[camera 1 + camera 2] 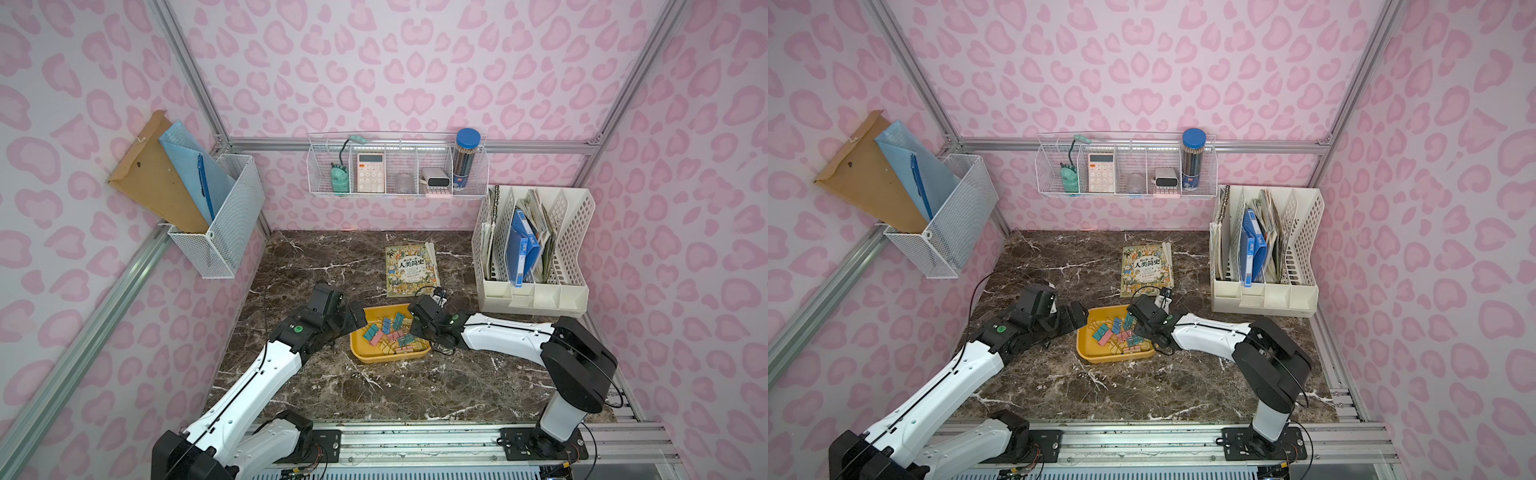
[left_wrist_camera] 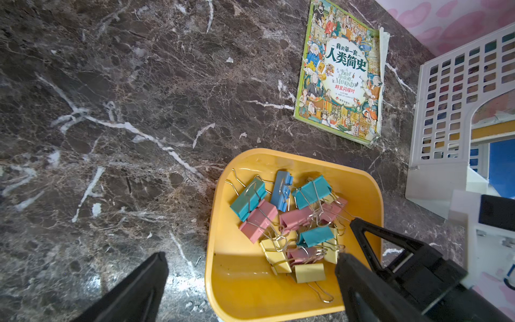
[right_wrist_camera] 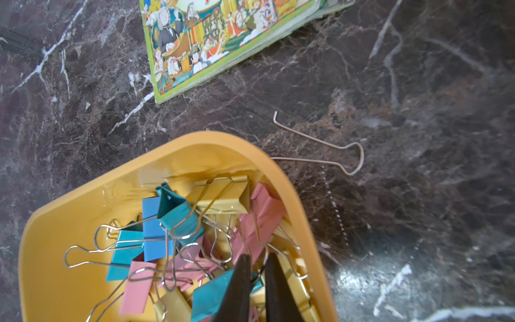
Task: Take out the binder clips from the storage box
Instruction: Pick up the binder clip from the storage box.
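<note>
Parked flat on the marble table point(image 1: 316, 386), beneath both end effectors, likely for reach from either side: storage box point(image 2: 242, 278), shallow, yellow, round-cornered. Heaped inside, under and ahead of the right gripper point(image 3: 258, 255): binder clips point(image 2: 289, 220), pink, teal, blue, yellow, wire handles tangled. Pinched nearly shut there on what looks like one handle, probably to lift a clip free. Spread wide and empty, straddling the box wall: left gripper point(image 2: 250, 255). Beyond the right fingertips, outside the rim: one loose wire handle point(image 3: 334, 156).
</note>
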